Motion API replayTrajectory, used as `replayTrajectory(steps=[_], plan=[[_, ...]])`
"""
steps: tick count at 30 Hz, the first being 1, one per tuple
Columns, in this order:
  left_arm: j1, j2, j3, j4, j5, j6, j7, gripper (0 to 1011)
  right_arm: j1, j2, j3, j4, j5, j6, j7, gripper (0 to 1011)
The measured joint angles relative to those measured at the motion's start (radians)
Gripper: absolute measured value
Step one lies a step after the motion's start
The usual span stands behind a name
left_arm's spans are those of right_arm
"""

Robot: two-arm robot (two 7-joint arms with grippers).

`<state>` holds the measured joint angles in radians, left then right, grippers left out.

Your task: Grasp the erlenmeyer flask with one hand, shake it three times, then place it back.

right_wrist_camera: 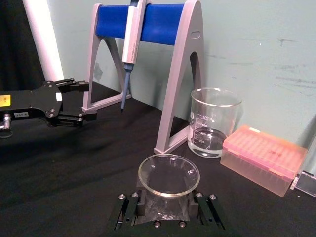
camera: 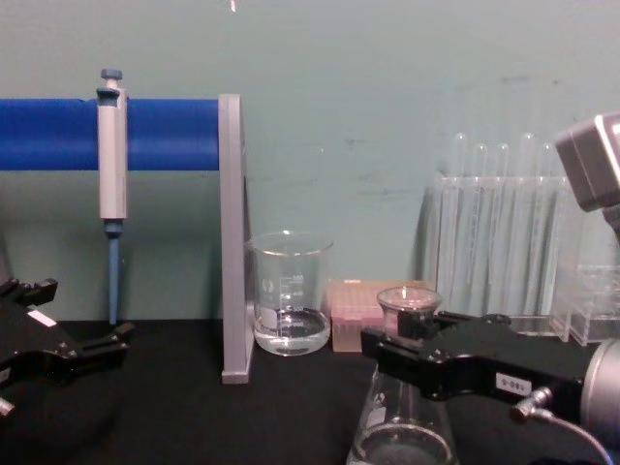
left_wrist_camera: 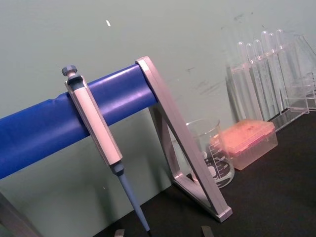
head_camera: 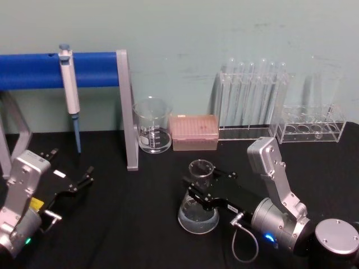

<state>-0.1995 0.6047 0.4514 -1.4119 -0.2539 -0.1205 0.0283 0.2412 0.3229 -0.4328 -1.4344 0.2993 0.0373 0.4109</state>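
Black cloth covers the table [head_camera: 140, 224], and at its far left the left claw [head_camera: 70, 171] hovers low over it, well apart from the glassware; its two flat fingers [right_wrist_camera: 74, 85] stand spread with open air between them and grip nothing; behind it a blue bar on a grey stand [head_camera: 126, 106] carries a grey pipette [head_camera: 69, 84] that hangs upright, its blue tip pointing down toward the table; just right of the stand's grey leg a straight-walled glass beaker [head_camera: 152, 125] stands near the wall with a little clear liquid at its bottom; touching or just beside the beaker on its right lies a pink tip box [head_camera: 194, 132]; in front of these, nearer the robot, the erlenmeyer flask [head_camera: 198, 216] stands upright with its wide base on the black table and a shallow pool of clear liquid inside; the right claw [head_camera: 206, 184] reaches in from the right and sits at the flask's narrow neck just under the flared rim, one black finger on each side of the glass; in the right wrist view the pads are still at the neck, but the claw is opening; farther right, against the wall, a clear rack of test tubes [head_camera: 252, 101] stands upright, with a second lower clear rack [head_camera: 311, 129] beside it at the table's right edge.
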Motion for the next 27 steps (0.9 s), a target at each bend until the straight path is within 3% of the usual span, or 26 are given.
replayTrajectory(steps=[10,18,27], plan=[[0.0,0.0,0.0,0.0,0.0,0.0,0.0,1001,0.0,0.0,0.0,-0.001,0.001,0.0,0.0,789],[0.0,0.0,0.0,0.0,0.0,0.0,0.0,1001,0.0,0.0,0.0,-0.001,0.001,0.0,0.0,985],[0.0,0.0,0.0,0.0,0.0,0.0,0.0,1001,-0.001,0.001,0.0,-0.002,0.003,-0.001,0.002,1000]])
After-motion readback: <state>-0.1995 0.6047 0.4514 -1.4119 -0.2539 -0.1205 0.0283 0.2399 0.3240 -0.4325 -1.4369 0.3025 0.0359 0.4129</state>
